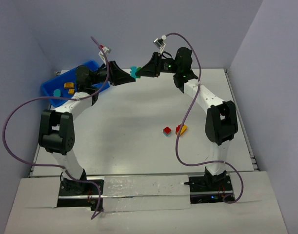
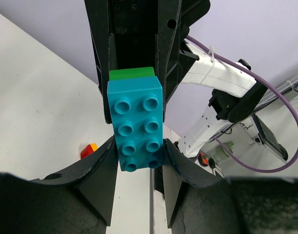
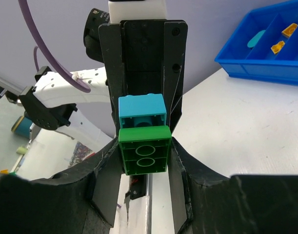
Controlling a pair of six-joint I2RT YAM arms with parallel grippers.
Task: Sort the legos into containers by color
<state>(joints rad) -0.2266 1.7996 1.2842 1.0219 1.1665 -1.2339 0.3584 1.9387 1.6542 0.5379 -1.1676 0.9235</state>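
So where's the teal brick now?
Top view, upper centre, midair: teal brick in the left gripper, joined to the green brick the right gripper holds.

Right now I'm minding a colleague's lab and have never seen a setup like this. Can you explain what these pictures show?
This is a robot with a left arm and a right arm, both bolted at the near edge of a white table. The wide picture looks down from above and behind them. The other two pictures come from a small camera on each wrist, so each shows its own black fingers.

The arms meet in mid-air over the far side of the table. The left gripper pinches a teal brick. The right gripper pinches a green brick. The two bricks are stuck together.

A red brick lies on the table with a red-and-yellow piece beside it. At the far left stands a blue bin with dividers, holding a teal piece and yellow pieces.
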